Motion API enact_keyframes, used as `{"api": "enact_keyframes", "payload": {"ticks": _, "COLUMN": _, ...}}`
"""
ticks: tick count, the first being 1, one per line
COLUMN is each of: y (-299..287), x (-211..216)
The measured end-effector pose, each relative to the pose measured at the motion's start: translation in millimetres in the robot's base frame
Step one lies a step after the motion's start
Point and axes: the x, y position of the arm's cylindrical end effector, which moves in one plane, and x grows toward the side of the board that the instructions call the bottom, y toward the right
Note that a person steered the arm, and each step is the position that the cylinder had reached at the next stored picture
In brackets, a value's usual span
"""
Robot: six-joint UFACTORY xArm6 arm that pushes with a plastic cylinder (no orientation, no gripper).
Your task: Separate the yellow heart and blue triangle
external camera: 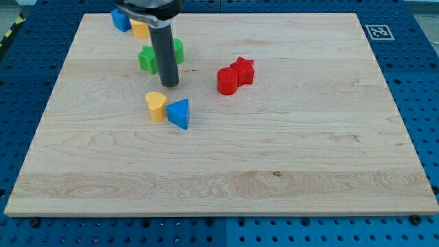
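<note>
The yellow heart (156, 106) lies left of centre on the wooden board, with the blue triangle (179, 113) touching its right side. My tip (169, 85) is just above this pair in the view, a short gap from both, roughly over the seam between them.
Two green blocks (147, 59) (178, 49) sit either side of the rod. A red cylinder (227, 81) and red star (242, 70) touch at centre. A blue block (121, 19) and a yellow block (140, 28) sit at the board's top left. The board's edge (219, 217) borders blue pegboard.
</note>
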Motion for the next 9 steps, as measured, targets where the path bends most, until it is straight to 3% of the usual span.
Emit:
{"api": "enact_keyframes", "payload": {"ticks": 1, "y": 1, "x": 0}}
{"api": "enact_keyframes", "payload": {"ticks": 3, "y": 1, "x": 52}}
{"api": "enact_keyframes", "payload": {"ticks": 5, "y": -2, "x": 73}}
{"api": "enact_keyframes", "payload": {"ticks": 9, "y": 50, "x": 86}}
